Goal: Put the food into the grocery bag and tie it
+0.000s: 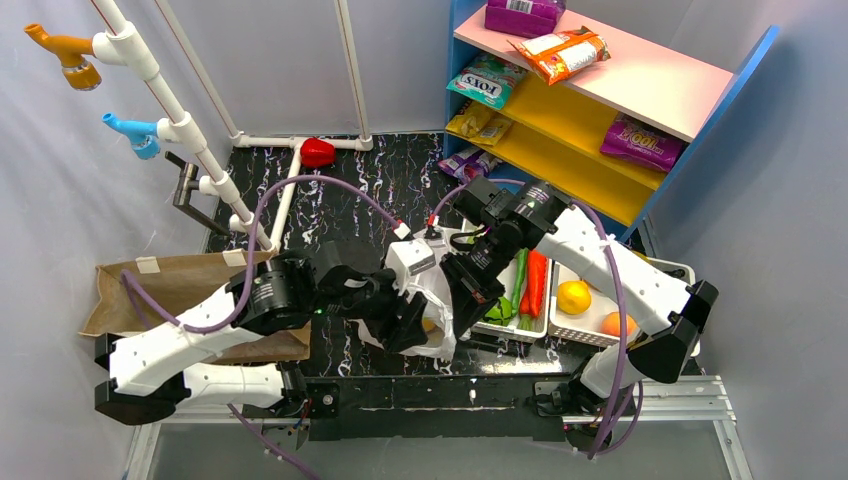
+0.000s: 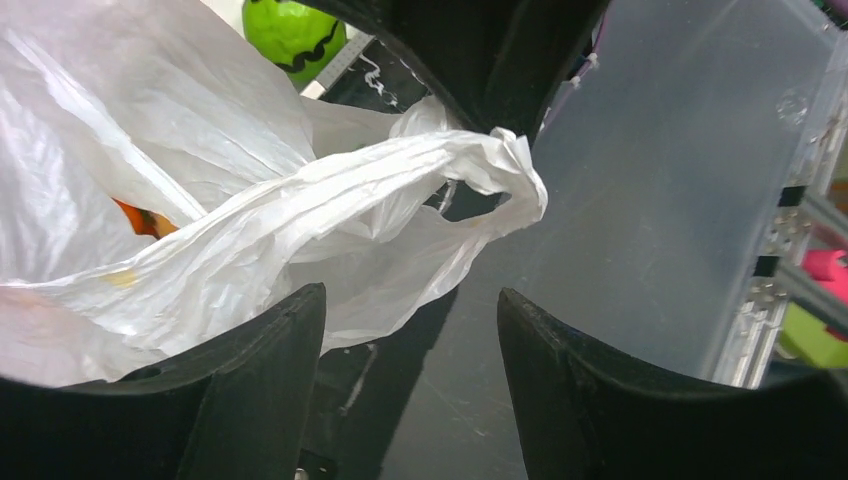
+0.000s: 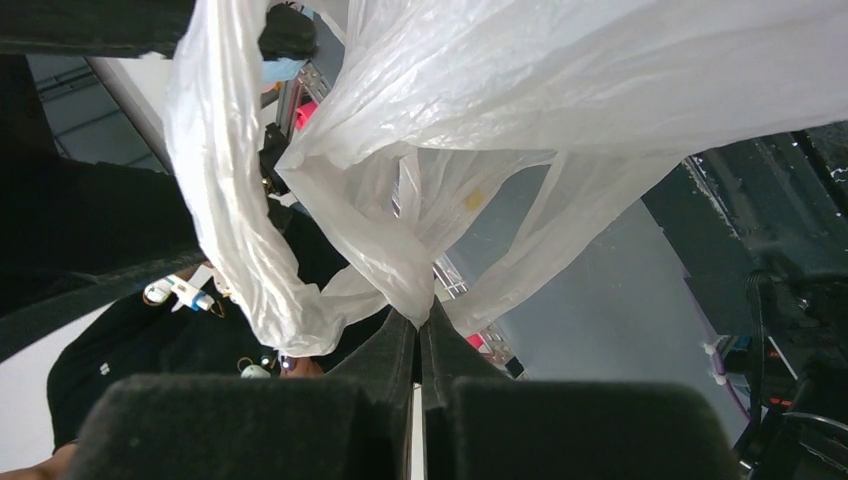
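The white grocery bag [image 1: 436,298] hangs between my two grippers near the table's front edge. My right gripper [image 3: 422,318] is shut on a pinched fold of the bag [image 3: 500,100], with a loop handle [image 3: 230,230] draped to its left. My left gripper [image 2: 410,300] is open and empty; the bag [image 2: 150,120] lies over its left finger [image 2: 270,370], and a twisted handle [image 2: 490,165] reaches across above the gap. An orange piece of food [image 2: 140,218] shows through the plastic. In the top view the left gripper [image 1: 412,328] is just left of the right gripper [image 1: 457,322].
A brown paper bag [image 1: 175,285] lies at the left. Two white bins [image 1: 600,330] at the right hold a carrot [image 1: 537,280], green vegetables, a lemon [image 1: 573,297] and an orange. A green toy fruit [image 2: 295,35] lies beyond the bag. A snack shelf [image 1: 600,90] stands at the back right and a pipe rack [image 1: 180,120] at the back left.
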